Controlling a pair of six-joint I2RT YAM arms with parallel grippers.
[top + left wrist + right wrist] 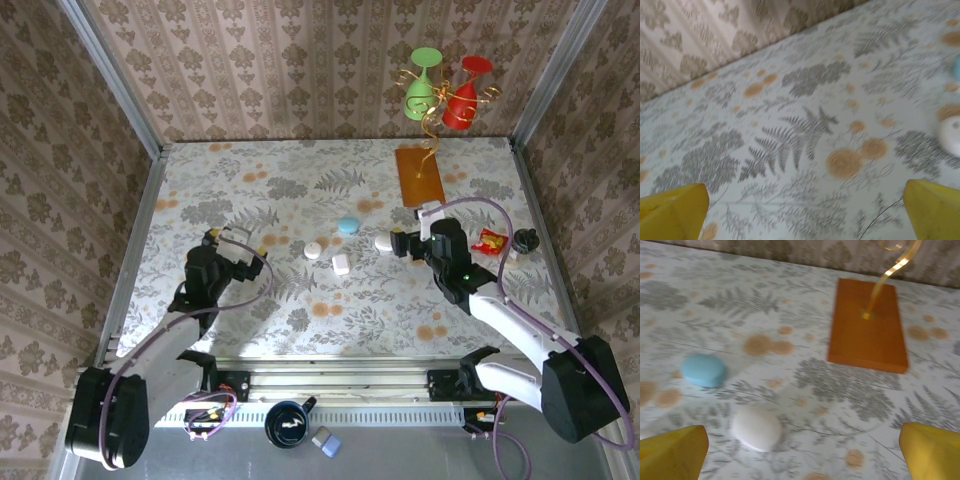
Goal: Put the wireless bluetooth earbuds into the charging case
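Listing what bears on the next reach, right side first.

- Right gripper (802,455) — fingers spread wide, nothing between them.
- White case (756,427) — on the table just ahead of this gripper, left of its midline and nearer the left finger; I see no contact. Its long axis runs roughly across, finger to finger, so I judge a straight close would take it end to end unless the wrist turns.
- Blue case (703,370) — beyond and left of the white case, apart from it.
- Earbuds — I cannot pick them out with certainty. A round white piece (313,250) and an oblong white piece (341,264) lie between the two arms, left of the white case; they may be earbuds or further cases.
- Left gripper (238,245) — also open and empty, over bare table. The round piece lies nearer this arm, the oblong one nearer the right.
- Obstacles: the orange base (867,325) with its gold wire stem (885,280) stands farther off, right of centre; a red packet (490,242) sits right of the right wrist.
- Room: the table between the arms is open apart from these pieces, and the walls are well away.
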